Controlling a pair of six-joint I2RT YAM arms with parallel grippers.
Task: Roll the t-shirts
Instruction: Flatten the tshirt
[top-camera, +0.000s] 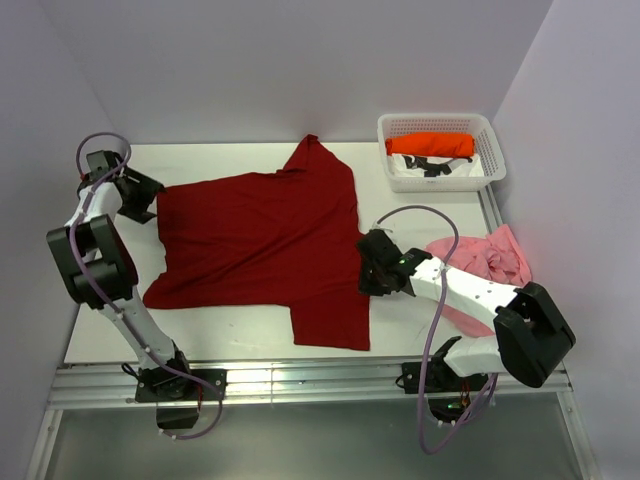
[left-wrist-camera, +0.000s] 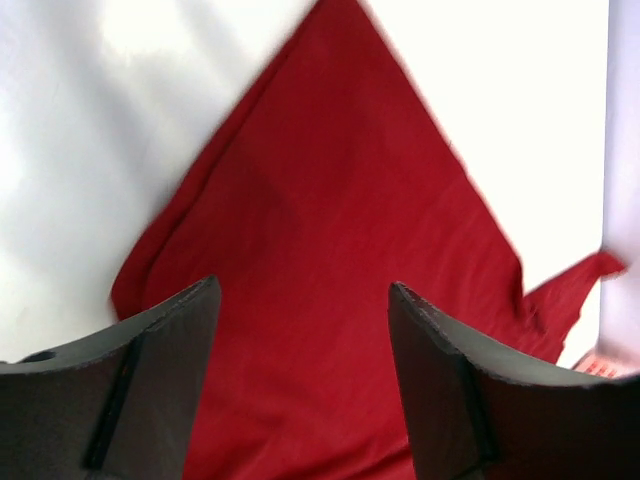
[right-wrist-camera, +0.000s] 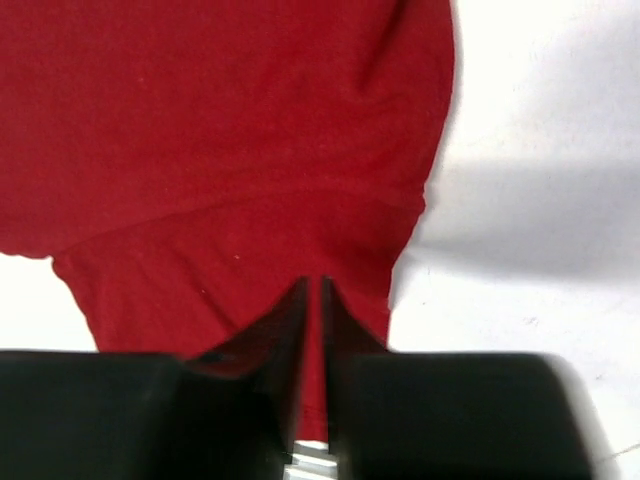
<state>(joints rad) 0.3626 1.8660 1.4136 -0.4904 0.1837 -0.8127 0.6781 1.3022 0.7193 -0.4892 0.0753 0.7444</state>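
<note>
Looking soft and floppy, the dark red t-shirt wants edge pinches — right end effector is shut just above its edge, left end effector hangs open above it.

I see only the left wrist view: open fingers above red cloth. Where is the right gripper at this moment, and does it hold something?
Observer: The right gripper is at the right edge of the dark red t-shirt. Its jaws are almost together, with nothing pinched in the narrow gap.
Operator: Thank you. At the right border of my picture I see a little pink. What is it?
Observer: It is the pale pink t-shirt. It lies crumpled on the table, to the right of the red one, not spread out.
</note>
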